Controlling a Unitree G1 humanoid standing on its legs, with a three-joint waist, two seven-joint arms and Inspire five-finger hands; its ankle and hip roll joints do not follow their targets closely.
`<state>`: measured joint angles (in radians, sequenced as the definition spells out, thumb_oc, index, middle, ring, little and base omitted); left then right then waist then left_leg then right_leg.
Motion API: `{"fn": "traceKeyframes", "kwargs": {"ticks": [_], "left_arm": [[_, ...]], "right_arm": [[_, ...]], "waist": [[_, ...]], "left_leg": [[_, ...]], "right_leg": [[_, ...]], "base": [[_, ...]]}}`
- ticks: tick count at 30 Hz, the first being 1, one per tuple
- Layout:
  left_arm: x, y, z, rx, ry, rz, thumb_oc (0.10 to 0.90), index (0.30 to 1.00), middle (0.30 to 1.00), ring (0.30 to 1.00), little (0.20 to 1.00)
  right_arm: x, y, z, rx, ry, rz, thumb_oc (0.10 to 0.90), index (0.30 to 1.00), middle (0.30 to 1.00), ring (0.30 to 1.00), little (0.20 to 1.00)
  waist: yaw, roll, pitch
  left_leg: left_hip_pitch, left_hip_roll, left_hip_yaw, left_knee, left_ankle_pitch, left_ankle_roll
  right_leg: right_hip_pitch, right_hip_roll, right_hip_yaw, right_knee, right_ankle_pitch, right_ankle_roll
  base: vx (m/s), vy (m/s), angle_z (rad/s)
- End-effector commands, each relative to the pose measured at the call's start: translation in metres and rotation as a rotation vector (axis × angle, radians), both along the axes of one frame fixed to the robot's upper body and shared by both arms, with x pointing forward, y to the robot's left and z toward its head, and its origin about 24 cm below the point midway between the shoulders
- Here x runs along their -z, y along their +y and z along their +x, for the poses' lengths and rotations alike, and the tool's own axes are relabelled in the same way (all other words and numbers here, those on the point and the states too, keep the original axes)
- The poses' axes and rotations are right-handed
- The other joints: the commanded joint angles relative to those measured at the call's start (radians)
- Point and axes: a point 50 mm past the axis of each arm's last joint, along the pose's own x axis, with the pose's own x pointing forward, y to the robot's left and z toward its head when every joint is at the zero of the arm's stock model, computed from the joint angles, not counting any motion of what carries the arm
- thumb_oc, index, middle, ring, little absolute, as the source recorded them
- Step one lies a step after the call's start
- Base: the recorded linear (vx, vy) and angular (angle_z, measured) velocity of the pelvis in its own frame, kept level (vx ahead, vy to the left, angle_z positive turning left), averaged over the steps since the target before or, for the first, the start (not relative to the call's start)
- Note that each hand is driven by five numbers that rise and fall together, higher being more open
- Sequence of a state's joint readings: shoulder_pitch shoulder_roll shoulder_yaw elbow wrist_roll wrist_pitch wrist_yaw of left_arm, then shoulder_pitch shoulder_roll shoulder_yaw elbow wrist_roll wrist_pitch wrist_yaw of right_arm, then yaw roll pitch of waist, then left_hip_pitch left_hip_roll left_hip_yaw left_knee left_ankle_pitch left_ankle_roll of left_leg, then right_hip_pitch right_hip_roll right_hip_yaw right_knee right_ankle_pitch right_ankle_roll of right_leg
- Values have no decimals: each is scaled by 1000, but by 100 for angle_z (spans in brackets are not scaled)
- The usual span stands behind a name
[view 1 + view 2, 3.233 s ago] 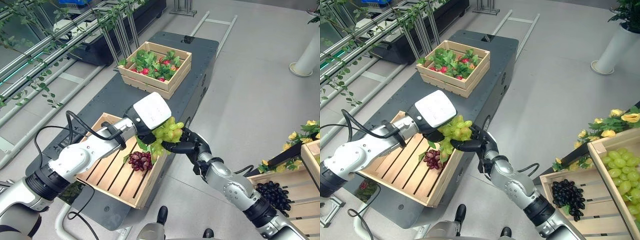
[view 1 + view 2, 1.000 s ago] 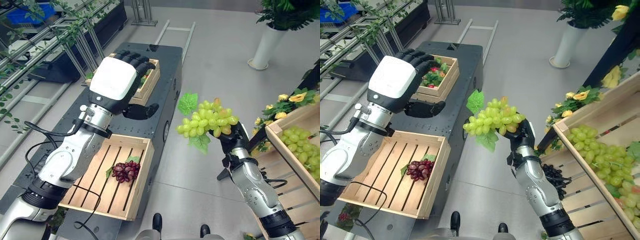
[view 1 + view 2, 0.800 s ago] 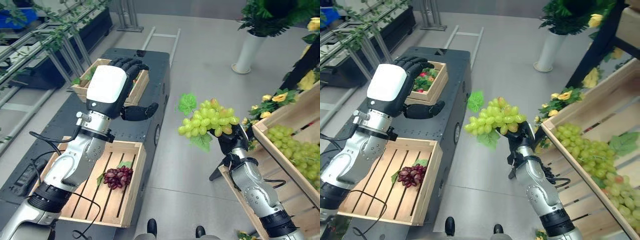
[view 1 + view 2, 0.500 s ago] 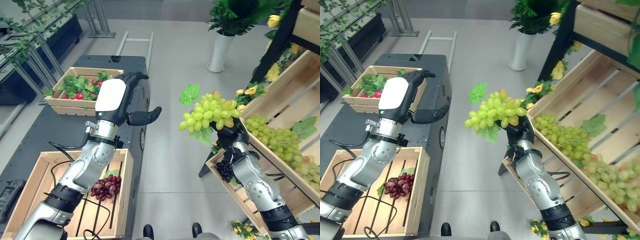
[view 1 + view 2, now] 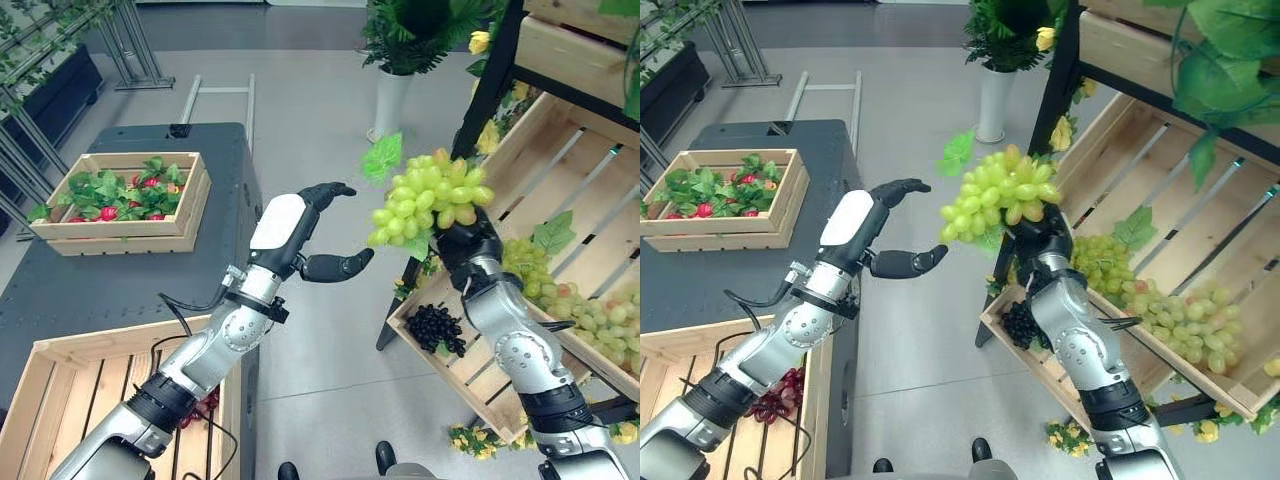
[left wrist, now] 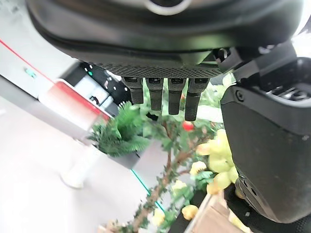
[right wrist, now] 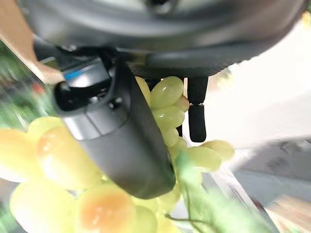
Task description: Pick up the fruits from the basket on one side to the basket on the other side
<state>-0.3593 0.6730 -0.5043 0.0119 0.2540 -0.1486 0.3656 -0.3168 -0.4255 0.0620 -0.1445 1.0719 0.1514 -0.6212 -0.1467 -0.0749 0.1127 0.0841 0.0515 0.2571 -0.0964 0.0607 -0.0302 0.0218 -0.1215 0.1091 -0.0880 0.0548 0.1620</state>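
Note:
My right hand [image 5: 472,252] is shut on a bunch of green grapes [image 5: 430,195] with a leaf and holds it up in the air. The bunch hangs just in front of a sloped wooden crate [image 5: 575,180] that holds more green grapes [image 5: 590,315]. Its thumb and fingers [image 7: 197,116] wrap the grapes [image 7: 167,114] in the right wrist view. My left hand [image 5: 285,220] floats open and empty to the left of the bunch, fingers [image 6: 167,97] curved. A slatted crate [image 5: 100,340] at the lower left holds purple grapes [image 5: 770,398].
A lower crate [image 5: 450,385] under the sloped one holds dark grapes [image 5: 432,328]. On the black cart [image 5: 120,280] stands a crate of red fruit and leaves [image 5: 110,195]. A potted plant [image 5: 995,90] stands on the grey floor behind.
Both hands were at the green grapes above the slatted crate; now the right hand alone holds them, carried right to the shelf crates. The left hand let go and opened. The camera swung right.

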Motion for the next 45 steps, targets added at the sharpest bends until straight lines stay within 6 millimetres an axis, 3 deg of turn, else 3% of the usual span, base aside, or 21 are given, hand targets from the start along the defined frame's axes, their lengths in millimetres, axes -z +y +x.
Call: {"fn": "traceKeyframes", "kwargs": {"ticks": [1,12,16,21,27,31,32,33,34,45], "left_arm": [[-42,-15,14,85,-180,-127,800,900,900,900,900],[-33,-20,13,91,-170,-181,800,900,900,900,900],[-35,-18,12,50,-200,-204,800,900,900,900,900],[-40,-11,11,-17,-271,-241,800,900,900,900,900],[-53,-2,3,-58,-412,-314,800,900,900,900,900],[-59,-3,2,-51,-430,-328,800,900,900,900,900],[-62,-5,2,-42,-432,-333,800,900,900,900,900],[-64,-5,2,-35,-432,-338,800,900,900,900,900],[-65,-6,2,-33,-433,-341,800,900,900,900,900],[-75,-10,1,-1,-435,-349,800,900,900,900,900]], "right_arm": [[-67,-50,0,242,-283,80,400,300,300,300,300],[-75,-108,-16,548,-280,137,400,300,300,300,300],[-78,-131,-23,663,-241,7,400,300,300,300,300],[-75,-144,-27,650,-223,-138,400,300,300,300,300],[-46,-164,-32,676,-128,-290,400,300,300,300,300],[-42,-174,-30,692,-74,-381,400,300,300,300,300],[-41,-177,-27,680,-60,-417,471,406,406,406,406],[-43,-177,-23,637,-67,-438,678,716,716,716,716],[-43,-176,-21,619,-69,-453,800,900,900,900,900],[-37,-173,-13,542,-9,-644,800,900,900,900,900]], "waist": [[-19,43,-93],[-72,44,-92],[-87,45,-93],[-96,44,-96],[-85,39,-103],[-78,37,-105],[-71,34,-106],[-66,34,-106],[-64,33,-106],[-51,30,-99]], "left_leg": [[36,-14,-31,9,-124,11],[44,4,8,9,-130,2],[45,8,18,9,-131,-2],[44,11,20,9,-131,-7],[45,12,17,9,-134,-8],[45,11,11,9,-136,-9],[46,10,8,9,-137,-8],[45,9,3,9,-138,-8],[44,9,3,9,-138,-9],[43,4,-8,9,-137,-7]], "right_leg": [[-29,90,-37,1,19,-30],[-47,113,8,1,28,-31],[-48,121,21,1,28,-34],[-52,126,24,1,28,-36],[-50,124,11,1,27,-37],[-49,121,2,1,27,-35],[-47,120,-2,1,27,-35],[-46,120,-5,1,27,-34],[-47,119,-8,1,27,-34],[-45,113,-27,1,27,-29]], "base": [[1,-2,-25],[3,-34,-25],[8,-40,-14],[2,-23,-6],[-3,-9,1],[-9,-5,2],[-28,-15,4],[-33,-15,4],[-28,-9,5],[-6,-2,1]]}}
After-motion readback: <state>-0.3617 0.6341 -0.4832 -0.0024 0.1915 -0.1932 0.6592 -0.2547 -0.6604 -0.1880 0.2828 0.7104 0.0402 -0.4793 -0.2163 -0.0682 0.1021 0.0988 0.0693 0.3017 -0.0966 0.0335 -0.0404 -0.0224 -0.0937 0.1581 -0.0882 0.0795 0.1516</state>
